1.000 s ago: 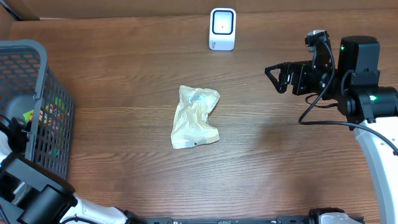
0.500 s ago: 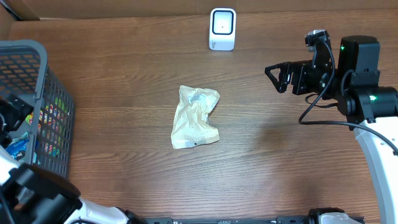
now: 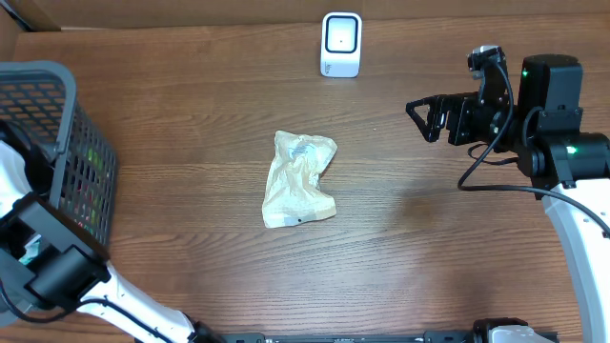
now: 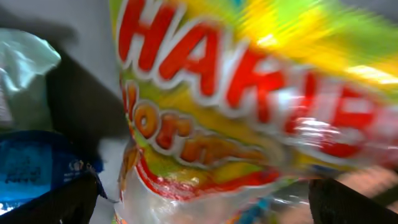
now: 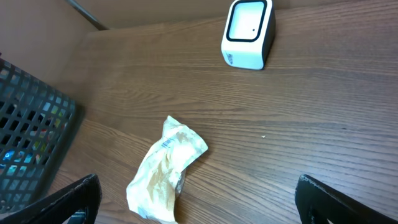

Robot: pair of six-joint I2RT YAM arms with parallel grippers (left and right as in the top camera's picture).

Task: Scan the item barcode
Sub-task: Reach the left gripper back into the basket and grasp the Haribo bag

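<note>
- I see the crumpled beige packet (image 3: 299, 181) lying flat mid-table, well apart from the white scanner (image 3: 341, 44).
- My right gripper (image 3: 419, 119) hovers off to its side, jaws wide and empty.
- My left gripper (image 4: 205, 202) is inside the basket (image 3: 57, 86), jaws wide over a Haribo bag (image 4: 249, 81).

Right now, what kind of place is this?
Probably a pretend shop checkout: a white barcode scanner stands on the wooden table, a mesh basket holds candy bags, and one crumpled packet lies nearby.
</note>
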